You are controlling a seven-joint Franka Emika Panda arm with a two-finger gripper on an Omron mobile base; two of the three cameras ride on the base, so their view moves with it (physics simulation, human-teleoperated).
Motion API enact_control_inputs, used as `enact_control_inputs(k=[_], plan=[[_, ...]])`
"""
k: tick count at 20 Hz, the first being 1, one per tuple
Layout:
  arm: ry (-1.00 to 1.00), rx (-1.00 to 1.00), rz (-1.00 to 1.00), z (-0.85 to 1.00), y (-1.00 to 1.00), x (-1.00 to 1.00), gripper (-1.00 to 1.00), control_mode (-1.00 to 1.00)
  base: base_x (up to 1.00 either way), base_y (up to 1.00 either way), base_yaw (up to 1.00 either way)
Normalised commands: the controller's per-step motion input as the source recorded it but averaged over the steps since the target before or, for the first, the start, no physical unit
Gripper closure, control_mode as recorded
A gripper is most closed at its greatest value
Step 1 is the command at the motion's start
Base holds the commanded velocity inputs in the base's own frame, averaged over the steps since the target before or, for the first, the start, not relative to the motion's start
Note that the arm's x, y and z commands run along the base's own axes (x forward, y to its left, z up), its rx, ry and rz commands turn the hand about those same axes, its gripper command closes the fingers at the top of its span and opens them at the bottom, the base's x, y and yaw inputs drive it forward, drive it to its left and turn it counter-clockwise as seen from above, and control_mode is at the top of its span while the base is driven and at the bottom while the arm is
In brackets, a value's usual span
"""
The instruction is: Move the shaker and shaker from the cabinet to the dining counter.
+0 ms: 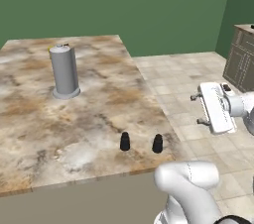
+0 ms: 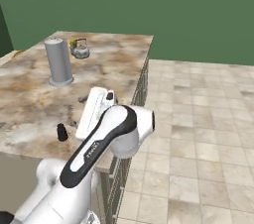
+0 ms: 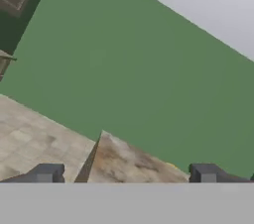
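Both shakers, one (image 1: 125, 141) and the other (image 1: 158, 143), stand on worktop (image 1: 30, 119), lower centre, near its front edge. Pincer (image 3: 124, 173) wide, empty, right of frame. Risk: arm swinging low could topple them.

Two shakers are standing on the dining counter (image 1: 74, 119) near its front right corner: the left shaker (image 1: 125, 141) and the right shaker (image 1: 158, 143), side by side but apart. A tall metal cylinder (image 1: 64, 71) is sitting further back on the slab, well behind them. A kettle (image 2: 80, 48) is resting behind the cylinder. My gripper (image 1: 199, 109) is hanging right of the counter's edge, over the tiled floor (image 2: 198, 119). A floor cabinet (image 1: 241, 59) is standing far right.
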Motion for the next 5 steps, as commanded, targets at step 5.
enact_control_inputs(k=[5], plan=[[-0.21,0.00,0.00,0.23,-0.39,-0.96,-1.00,-1.00,0.00,0.00,0.00]])
